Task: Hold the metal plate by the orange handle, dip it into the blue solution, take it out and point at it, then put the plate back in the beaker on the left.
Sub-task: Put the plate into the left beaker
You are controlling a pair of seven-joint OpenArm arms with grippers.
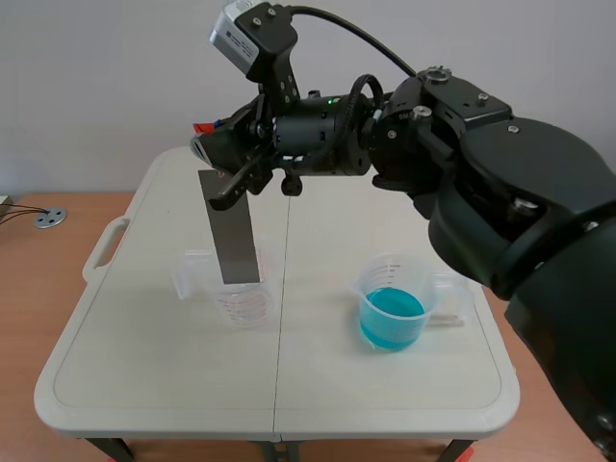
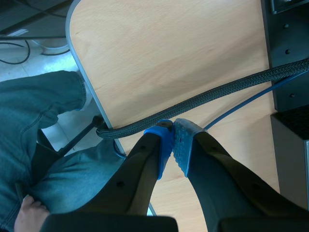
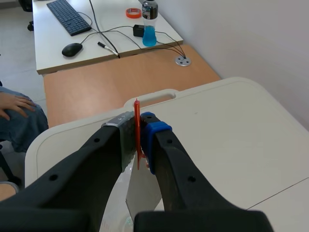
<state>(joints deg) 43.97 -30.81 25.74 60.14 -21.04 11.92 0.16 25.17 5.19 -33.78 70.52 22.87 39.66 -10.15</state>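
Note:
The right arm comes in from the right, and its gripper (image 1: 214, 144) is raised over the left half of the table, shut on the orange handle (image 3: 137, 133) of the metal plate (image 1: 229, 226). The grey plate hangs down with its lower end inside the empty clear beaker (image 1: 238, 286) on the left. A second clear beaker (image 1: 395, 300) holding blue solution (image 1: 392, 313) stands to the right. In the right wrist view the orange handle is pinched between the pads (image 3: 153, 130), and the plate (image 3: 142, 191) hangs below them. The left gripper (image 2: 173, 145) is shut on nothing over a wooden desk, away from the table.
The white folding table (image 1: 144, 385) has a carry handle (image 1: 104, 248) at its left edge. A person's jeans-clad leg (image 2: 34, 116) and a braided cable (image 2: 217, 94) lie under the left gripper. A side desk carries a keyboard (image 3: 67, 16), a mouse (image 3: 72, 49) and a bottle (image 3: 149, 21).

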